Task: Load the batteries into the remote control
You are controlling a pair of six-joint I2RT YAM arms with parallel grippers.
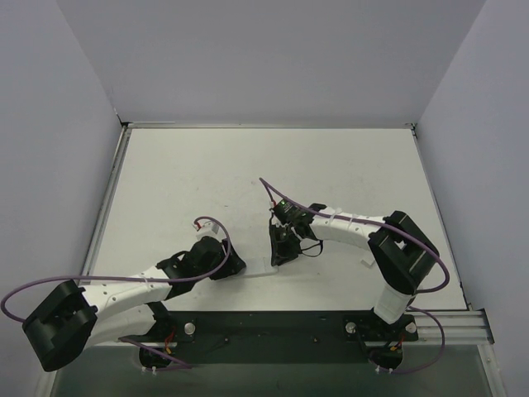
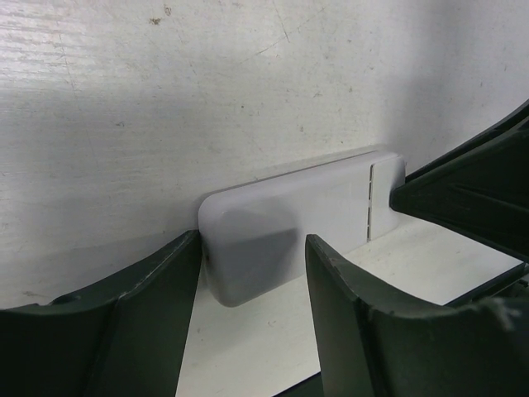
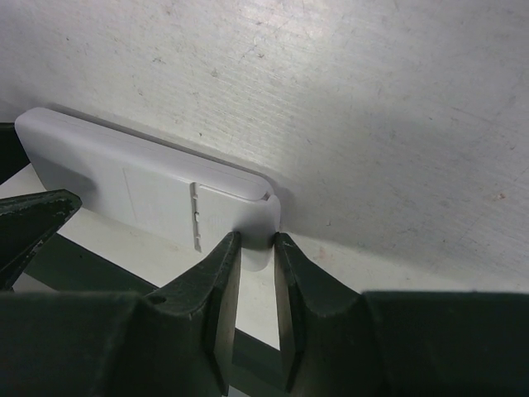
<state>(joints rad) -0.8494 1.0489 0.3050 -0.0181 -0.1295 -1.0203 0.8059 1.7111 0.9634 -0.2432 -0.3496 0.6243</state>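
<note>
Seen from above, the remote control [image 1: 259,266] lies on the table [image 1: 248,165] near its front edge. The left tool [image 1: 234,263] is at one end and the right tool [image 1: 281,255] at the other, likely to brace it while the back opens.

In the left wrist view, the left tool [image 2: 252,244] stands half-wide astride the plain end; I cannot tell whether it presses.

In the right wrist view, the right tool [image 3: 256,240] is narrowed to a slit at the corner of the battery cover [image 3: 235,211], perhaps to slide it off. Whether it grips is unclear. No batteries show.

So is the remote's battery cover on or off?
On: the remote control shows a plain white back, cover seam slightly open, no compartment exposed.
</note>
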